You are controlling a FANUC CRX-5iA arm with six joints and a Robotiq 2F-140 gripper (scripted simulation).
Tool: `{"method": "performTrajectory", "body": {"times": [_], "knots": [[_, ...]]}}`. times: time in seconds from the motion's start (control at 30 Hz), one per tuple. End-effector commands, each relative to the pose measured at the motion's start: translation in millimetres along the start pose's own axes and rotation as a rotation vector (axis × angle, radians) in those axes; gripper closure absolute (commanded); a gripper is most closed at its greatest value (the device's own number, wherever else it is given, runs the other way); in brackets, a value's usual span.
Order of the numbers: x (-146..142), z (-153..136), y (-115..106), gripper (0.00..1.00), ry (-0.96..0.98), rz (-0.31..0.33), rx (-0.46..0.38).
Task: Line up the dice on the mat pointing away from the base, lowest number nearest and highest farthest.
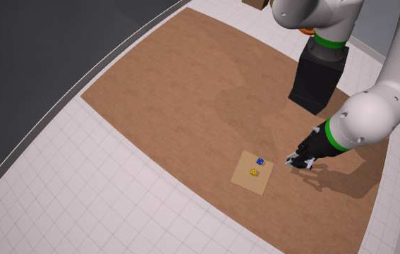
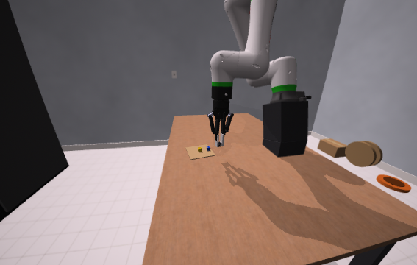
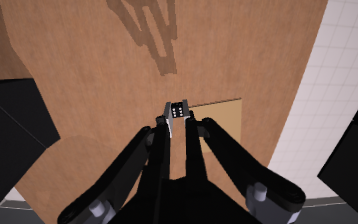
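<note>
My gripper [image 1: 289, 161] [image 2: 220, 144] [image 3: 177, 108] is shut on the black die [image 3: 177, 109], which shows several white pips towards the wrist camera. It holds the die above the table, just beside the mat [image 1: 243, 180] [image 2: 193, 154] [image 3: 226, 125]. The blue die [image 1: 259, 161] [image 2: 208, 149] lies on the tan mat near its edge on the base side. The yellow die [image 1: 253, 172] [image 2: 199, 149] lies near the mat's middle, farther from the base. Both are hidden behind the right finger in the wrist view. Their numbers are too small to read surely.
The robot's black base block [image 1: 316, 79] [image 2: 285, 129] [image 3: 15, 120] stands on the brown table [image 1: 171, 88] [image 2: 193, 206]. An orange ring [image 2: 393, 183], a wooden block [image 2: 331, 147] and round brown discs [image 2: 360, 154] are beyond the table's edge behind the base.
</note>
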State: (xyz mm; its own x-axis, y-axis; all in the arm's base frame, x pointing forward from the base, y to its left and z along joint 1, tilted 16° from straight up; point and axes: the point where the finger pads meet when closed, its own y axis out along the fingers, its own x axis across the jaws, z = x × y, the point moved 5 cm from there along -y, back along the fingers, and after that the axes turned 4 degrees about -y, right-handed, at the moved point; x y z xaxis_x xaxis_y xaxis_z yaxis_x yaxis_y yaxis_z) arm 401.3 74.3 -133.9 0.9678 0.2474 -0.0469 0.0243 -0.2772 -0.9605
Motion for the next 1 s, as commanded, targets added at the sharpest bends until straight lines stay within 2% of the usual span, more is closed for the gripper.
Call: {"method": "performTrajectory", "body": {"times": [0.0, 0.57, 0.77, 0.97], "knots": [[1.4, -1.8, -25.8, 0.91, 0.0, 0.01, 0.001], [1.9, -2.0, -27.9, 0.91, 0.018, 0.01, 0.001], [3.6, -2.9, -28.0, 0.91, 0.077, 0.01, 0.0], [9.3, -6.2, -28.4, 0.91, 0.28, 0.01, 0.0]]}}
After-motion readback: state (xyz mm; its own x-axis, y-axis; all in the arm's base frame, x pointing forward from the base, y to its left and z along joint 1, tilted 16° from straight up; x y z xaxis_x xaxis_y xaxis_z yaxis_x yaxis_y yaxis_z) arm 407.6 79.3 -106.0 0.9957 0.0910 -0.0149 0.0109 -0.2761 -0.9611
